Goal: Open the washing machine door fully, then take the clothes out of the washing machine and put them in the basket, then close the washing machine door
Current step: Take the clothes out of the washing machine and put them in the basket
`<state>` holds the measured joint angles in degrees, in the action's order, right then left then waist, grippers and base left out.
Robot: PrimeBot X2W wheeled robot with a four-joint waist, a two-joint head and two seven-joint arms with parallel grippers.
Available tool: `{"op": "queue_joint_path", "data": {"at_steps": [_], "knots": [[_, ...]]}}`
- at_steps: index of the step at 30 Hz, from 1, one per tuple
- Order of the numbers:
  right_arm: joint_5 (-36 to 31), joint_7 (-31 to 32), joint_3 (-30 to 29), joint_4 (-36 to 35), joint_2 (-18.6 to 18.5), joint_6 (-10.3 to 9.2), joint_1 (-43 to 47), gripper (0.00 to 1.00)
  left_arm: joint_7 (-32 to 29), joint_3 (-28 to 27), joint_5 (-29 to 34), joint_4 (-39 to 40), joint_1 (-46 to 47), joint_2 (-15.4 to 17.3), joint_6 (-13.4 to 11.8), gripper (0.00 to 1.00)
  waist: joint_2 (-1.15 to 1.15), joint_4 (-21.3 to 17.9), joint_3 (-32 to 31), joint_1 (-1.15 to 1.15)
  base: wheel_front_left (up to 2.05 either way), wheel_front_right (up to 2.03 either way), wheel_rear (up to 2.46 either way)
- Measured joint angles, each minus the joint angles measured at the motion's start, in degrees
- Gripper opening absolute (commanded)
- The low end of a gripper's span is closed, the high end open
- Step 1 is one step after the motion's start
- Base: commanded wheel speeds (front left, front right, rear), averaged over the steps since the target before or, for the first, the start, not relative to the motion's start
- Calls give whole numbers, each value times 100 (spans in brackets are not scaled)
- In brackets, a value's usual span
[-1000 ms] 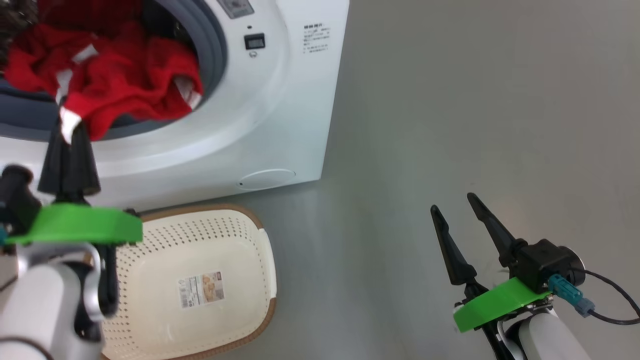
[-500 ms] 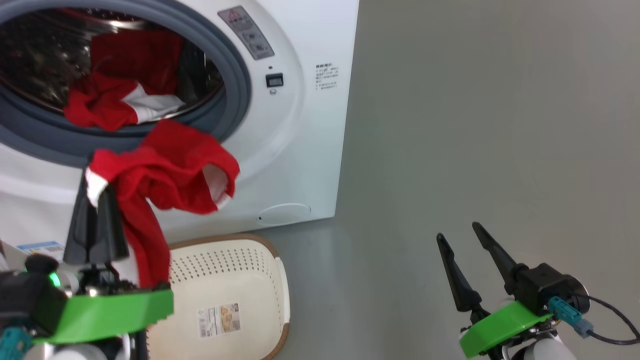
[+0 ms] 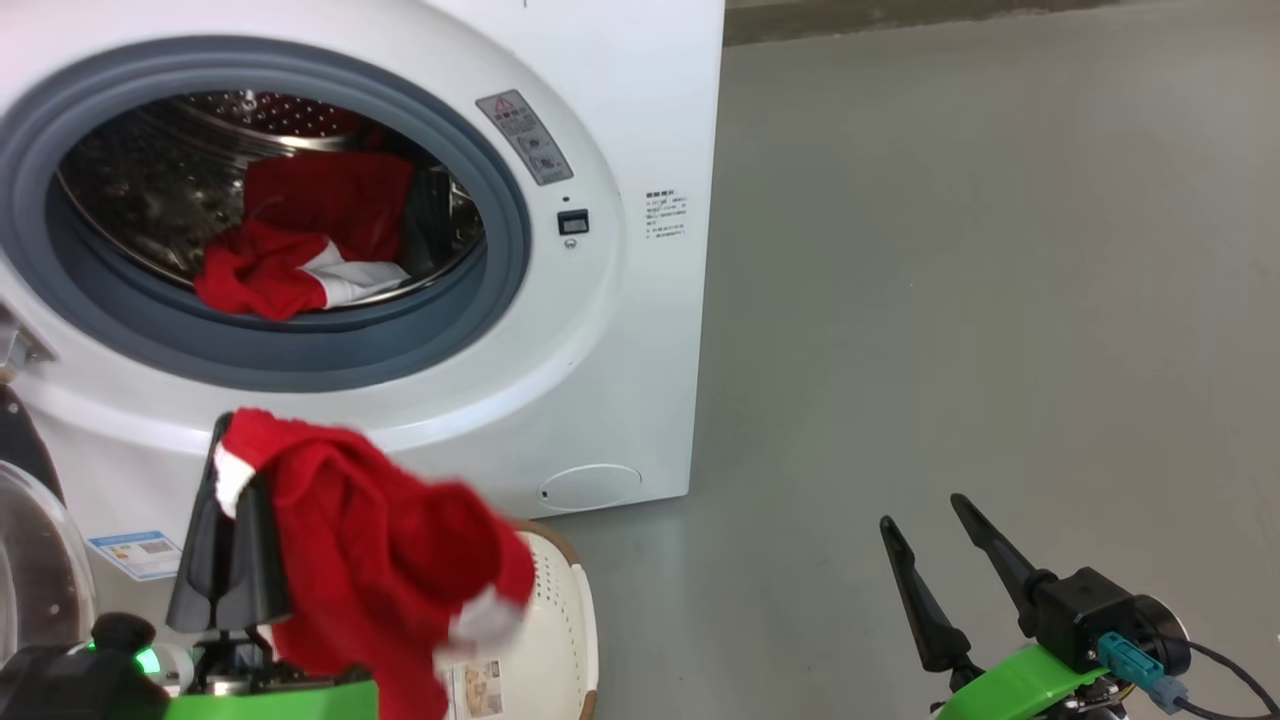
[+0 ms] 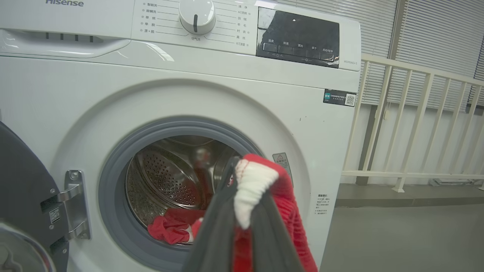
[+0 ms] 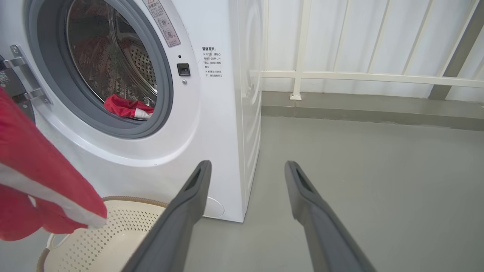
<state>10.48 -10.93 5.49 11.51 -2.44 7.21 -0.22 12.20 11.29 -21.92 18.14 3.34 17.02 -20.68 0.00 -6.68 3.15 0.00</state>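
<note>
The white washing machine (image 3: 620,300) stands open, its door (image 3: 30,560) swung out at the left edge, glass bowl showing. My left gripper (image 3: 230,450) is shut on a red garment (image 3: 380,560) by its white cuff (image 4: 253,189). The garment hangs in front of the machine, over the near end of the cream basket (image 3: 565,620). More red and white clothes (image 3: 290,270) lie in the steel drum. My right gripper (image 3: 922,510) stands open over the floor to the right, its fingers (image 5: 189,204) wide apart with nothing between them.
Grey floor (image 3: 950,300) stretches right of the machine. A pale railing (image 5: 340,75) and a low kerb run behind it. The door hinge (image 4: 73,204) sits left of the grey gasket. A blue label (image 3: 140,553) is stuck low on the machine's front.
The head camera has tilted up. My left gripper has pulled the red garment out of the drum and up in front of the machine, over the basket. The right arm has moved a little.
</note>
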Motion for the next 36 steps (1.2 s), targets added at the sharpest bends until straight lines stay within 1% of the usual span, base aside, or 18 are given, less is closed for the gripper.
{"op": "queue_joint_path", "data": {"at_steps": [9,16,22,25,31,36], "knots": [[0,96,-38,-137,0,0,75,100,97,-43,-59,-107,-163,-12,1,0,0,20,-42,0,0,0,0],[-3,138,-57,-203,0,0,128,100,179,-71,-103,-442,-398,-215,14,0,0,-16,11,0,0,0,0],[-18,144,-75,-318,1,0,111,100,211,-91,-220,-903,-470,-434,271,0,0,-61,225,0,0,0,0],[-16,137,-77,-371,2,0,79,100,211,-112,-246,-1294,-461,-554,417,0,0,-91,388,0,0,0,0],[-8,100,-24,-446,1,0,-271,100,211,-415,-222,-1894,-153,-893,891,0,0,-174,819,0,0,0,0],[-5,31,-22,-526,1,0,-523,100,211,-727,4,-2388,314,-1100,1287,0,0,-261,1262,0,0,0,0]]}}
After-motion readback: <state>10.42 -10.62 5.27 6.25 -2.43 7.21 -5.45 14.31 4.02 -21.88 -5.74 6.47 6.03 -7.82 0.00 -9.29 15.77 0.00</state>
